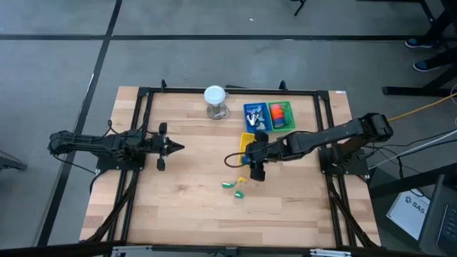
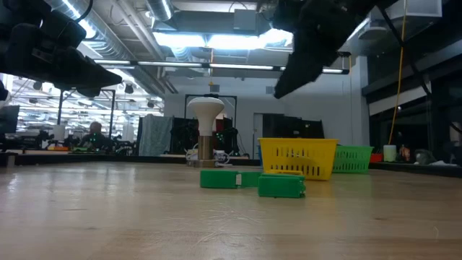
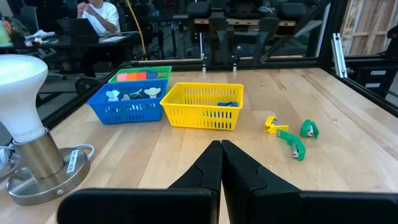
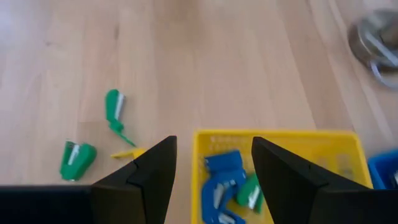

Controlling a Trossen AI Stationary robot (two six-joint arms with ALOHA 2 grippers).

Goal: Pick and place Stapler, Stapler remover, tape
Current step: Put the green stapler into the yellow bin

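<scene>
Green staplers (image 4: 76,158) and a small yellow one (image 3: 271,124) lie unsorted on the wooden table before the yellow basket (image 4: 345,144) holding blue staplers, right gripper (image 4: 213,163) spread empty above, orange tape pieces (image 3: 130,76) binned beyond, left gripper (image 3: 221,163) shut.

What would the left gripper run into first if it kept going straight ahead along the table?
Most likely the yellow plastic basket: the shut left gripper points almost straight at it over bare wood. Depth is hard to judge; the right gripper hangs near that line too.
</scene>
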